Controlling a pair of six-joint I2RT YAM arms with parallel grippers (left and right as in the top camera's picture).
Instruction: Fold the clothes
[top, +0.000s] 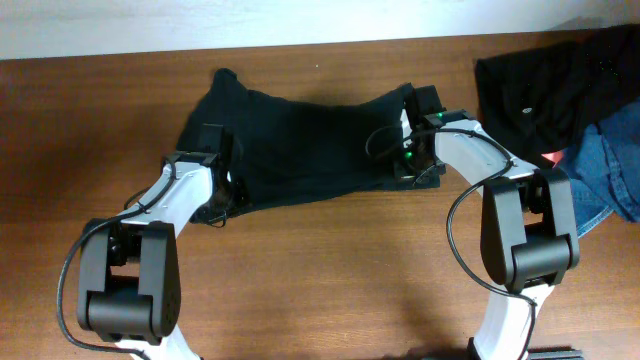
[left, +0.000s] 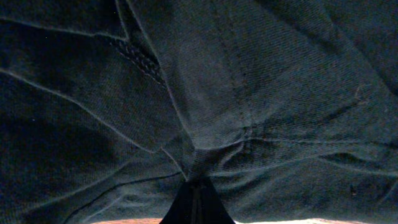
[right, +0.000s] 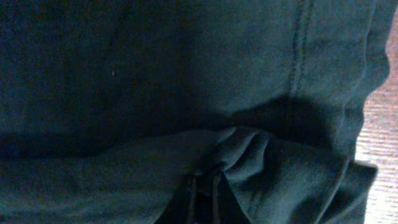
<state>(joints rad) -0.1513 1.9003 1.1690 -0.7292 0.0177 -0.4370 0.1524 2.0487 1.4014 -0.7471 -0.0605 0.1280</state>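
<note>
Black shirt (top: 300, 150) lies spread on wood surface (top: 330, 270), centre-rear, between both arms. L gripper (top: 218, 145) closed, pinching shirt fabric at the edge nearest the L arm; wrist view shows cloth bunched at the fingertips (left: 183, 211). R gripper (top: 420, 110) closed on the opposite shirt edge, fabric gathered in a fold at its tips. Seam stitching visible in R wrist view. Rear-right corner: dark garment (top: 535, 75) and jeans (top: 610, 165), apart from shirt.

Overhead bright, sharp; wrist views dim on T-shirt (left: 261, 93)
</note>
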